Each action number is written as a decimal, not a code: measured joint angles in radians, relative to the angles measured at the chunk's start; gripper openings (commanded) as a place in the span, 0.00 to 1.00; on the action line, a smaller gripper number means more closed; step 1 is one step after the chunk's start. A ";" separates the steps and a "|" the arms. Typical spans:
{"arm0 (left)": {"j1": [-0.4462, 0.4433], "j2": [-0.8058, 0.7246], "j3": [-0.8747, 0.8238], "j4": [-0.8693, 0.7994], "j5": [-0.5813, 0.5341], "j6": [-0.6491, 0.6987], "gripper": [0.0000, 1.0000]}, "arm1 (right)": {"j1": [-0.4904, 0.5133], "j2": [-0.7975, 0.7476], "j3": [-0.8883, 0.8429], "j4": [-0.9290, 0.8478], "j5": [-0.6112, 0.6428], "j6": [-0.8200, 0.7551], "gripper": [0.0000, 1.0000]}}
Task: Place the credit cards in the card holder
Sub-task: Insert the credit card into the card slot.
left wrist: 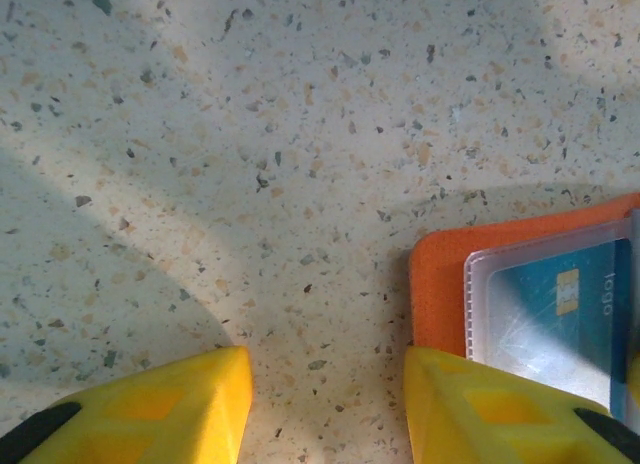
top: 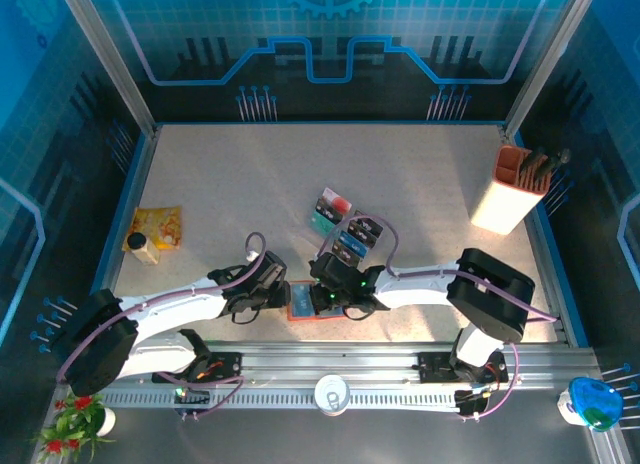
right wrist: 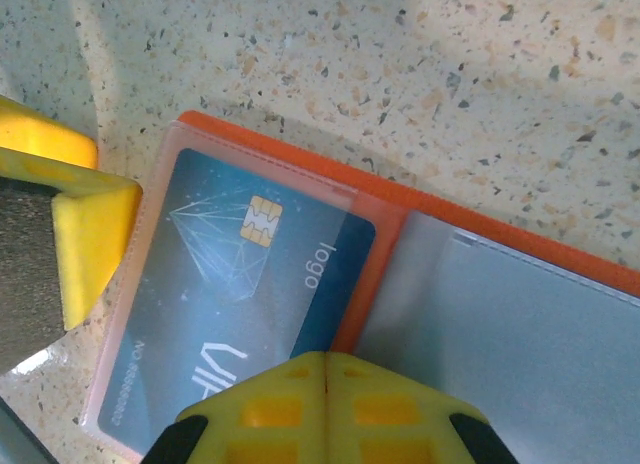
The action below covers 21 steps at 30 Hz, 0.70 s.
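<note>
My right claw (right wrist: 328, 372) is closed, with a blue plastic card (right wrist: 225, 284) in the orange folding wallet (right wrist: 372, 264) just ahead. My left claw (left wrist: 325, 399) is half wide, empty.

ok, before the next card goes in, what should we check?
1. The wallet lies open flat on the table: ok.
2. The blue card is fully tucked into the wallet: ok.
3. The other pocket is free: ok, looks empty.
4. The right claw is shut and empty: ok; it hangs over the wallet.
5. The left claw pins the wallet: cannot tell; jaws open, one finger at the wallet's edge, contact unclear.
6. More cards within reach: ok, a pile lies beyond the wallet.
</note>
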 measured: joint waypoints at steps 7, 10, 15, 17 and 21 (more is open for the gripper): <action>0.000 0.002 0.000 0.000 0.000 0.000 0.46 | 0.002 0.024 0.023 0.010 -0.004 0.003 0.00; 0.001 0.002 0.000 0.000 0.000 0.000 0.46 | 0.003 0.029 0.027 0.014 -0.010 0.003 0.00; 0.001 0.002 0.003 -0.001 0.000 0.003 0.52 | 0.003 0.029 0.029 0.019 -0.018 0.007 0.00; 0.001 0.001 0.007 -0.004 0.004 0.004 0.56 | 0.002 0.016 0.028 0.015 -0.018 0.006 0.00; 0.007 -0.024 0.029 -0.042 -0.001 0.015 0.68 | -0.006 -0.083 0.002 0.001 -0.014 0.006 0.02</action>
